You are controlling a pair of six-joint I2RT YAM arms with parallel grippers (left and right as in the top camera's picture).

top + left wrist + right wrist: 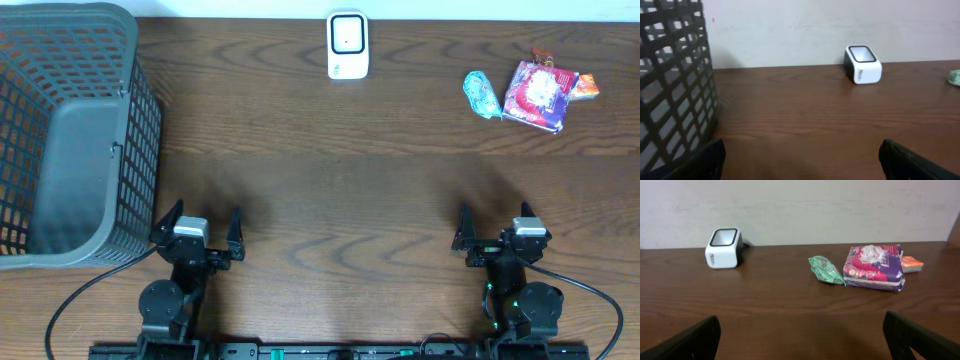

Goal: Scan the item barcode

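Observation:
The white barcode scanner (347, 45) with a dark window stands at the far middle of the table, also in the left wrist view (863, 64) and the right wrist view (724, 248). Three items lie at the far right: a green packet (481, 94) (826, 270), a purple and red packet (540, 95) (874, 267) and a small orange packet (586, 86) (912, 264). My left gripper (203, 218) (802, 155) and right gripper (495, 222) (802, 335) rest near the front edge, both open, with only bare table between the fingers.
A large grey mesh basket (70, 130) fills the left side of the table, just left of my left gripper, and shows as its wall (675, 85) in the left wrist view. A pale wall runs behind the table's far edge.

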